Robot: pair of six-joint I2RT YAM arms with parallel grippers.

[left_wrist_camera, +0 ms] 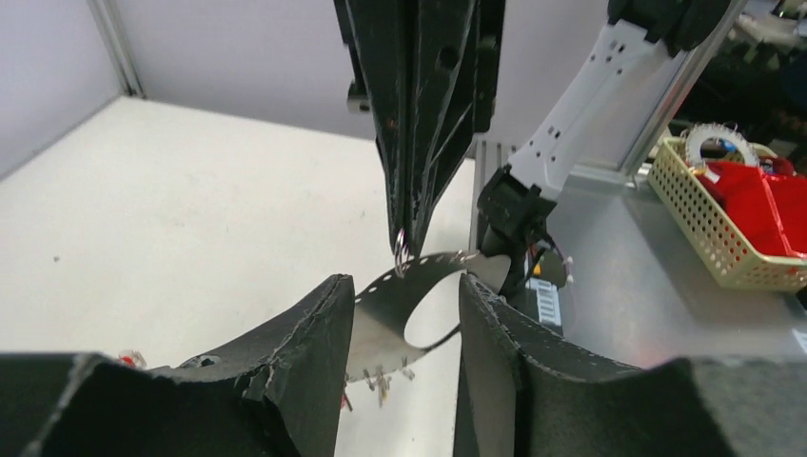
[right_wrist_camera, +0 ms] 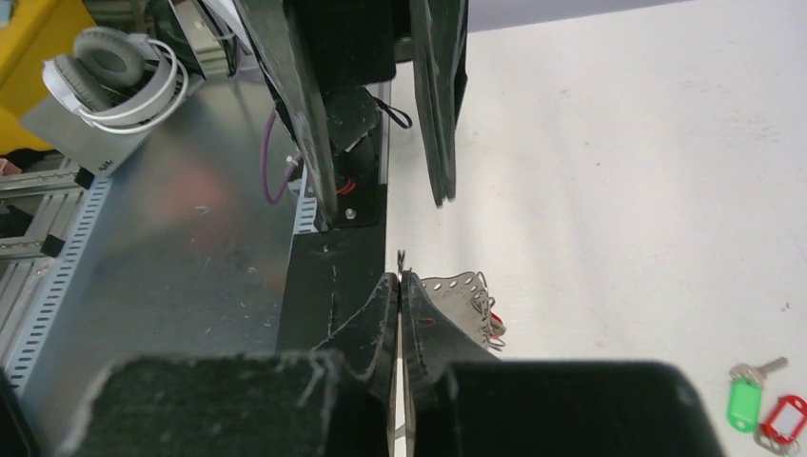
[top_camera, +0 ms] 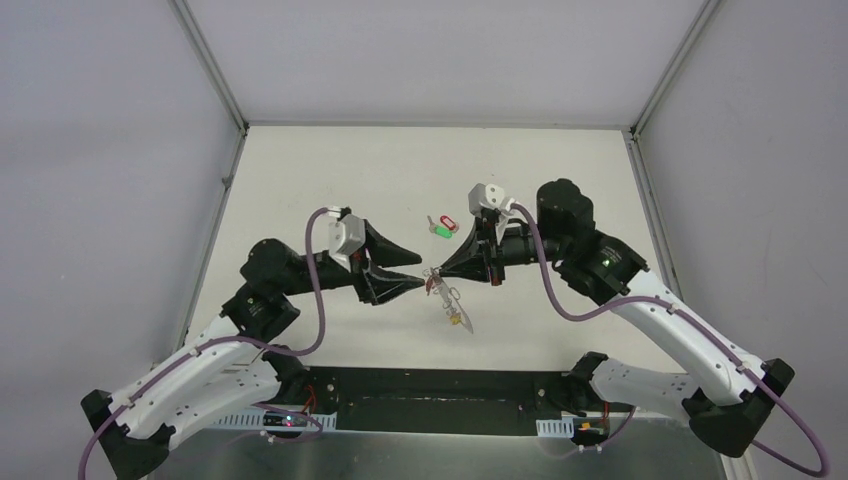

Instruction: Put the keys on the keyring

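Light's soft and even from overhead, so the white surface [top_camera: 330, 180] reads bright without blowing out, and shadows under the arms [top_camera: 200, 360] are faint. Wrist cams are rougher: the near claw fingers [left_wrist_camera: 285, 381] are dark, out-of-focus blobs, and the metal base plate [right_wrist_camera: 190, 228] has a hazy pinkish sheen.

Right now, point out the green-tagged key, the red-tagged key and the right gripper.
green-tagged key [right_wrist_camera: 741, 404]: right wrist view, on its green tag.
red-tagged key [right_wrist_camera: 782, 419]: right wrist view, on its red tag.
right gripper [right_wrist_camera: 400, 282]: right wrist view, midway between its shut fingertips.
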